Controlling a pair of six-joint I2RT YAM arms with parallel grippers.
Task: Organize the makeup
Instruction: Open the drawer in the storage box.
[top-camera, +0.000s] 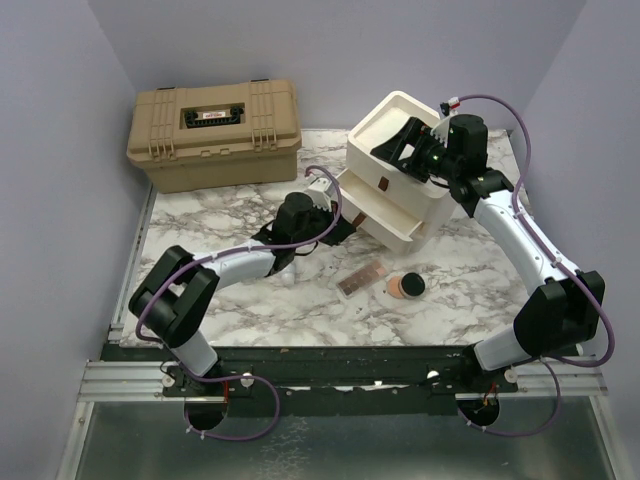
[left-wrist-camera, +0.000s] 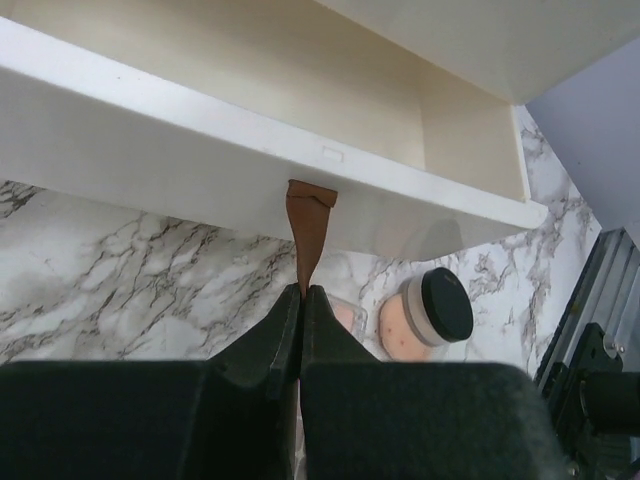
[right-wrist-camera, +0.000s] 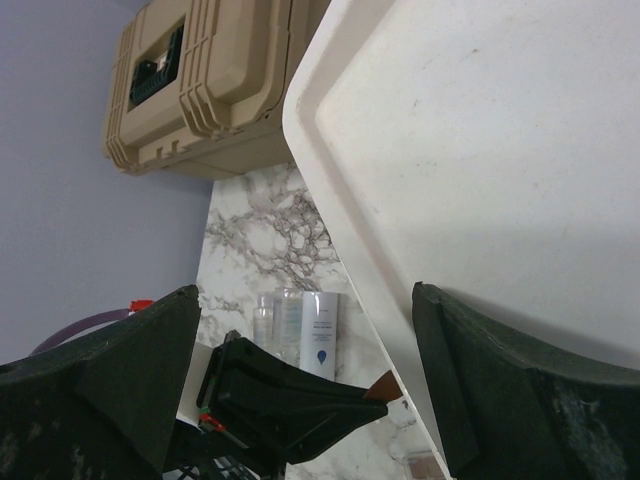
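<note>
Two tools are shown. The left tool (left-wrist-camera: 300, 300) is pinched shut on the brown pull tab (left-wrist-camera: 308, 225) of the drawer (left-wrist-camera: 180, 150), straight ahead. The pink palette (top-camera: 362, 279) and round compact (top-camera: 406, 286) are set on the counter (top-camera: 250, 310) just right, nearest this arm. The right tool (top-camera: 400, 148) is held spread over the drawer unit (top-camera: 375, 125).

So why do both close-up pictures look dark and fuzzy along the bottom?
Left wrist view: the left gripper, pinching the brown pull tab, sits so close it blurs black; the round compact beyond is sharp. Right wrist view: the right gripper's fingers blur likewise against the bright drawer unit. Top view: evenly lit.
</note>
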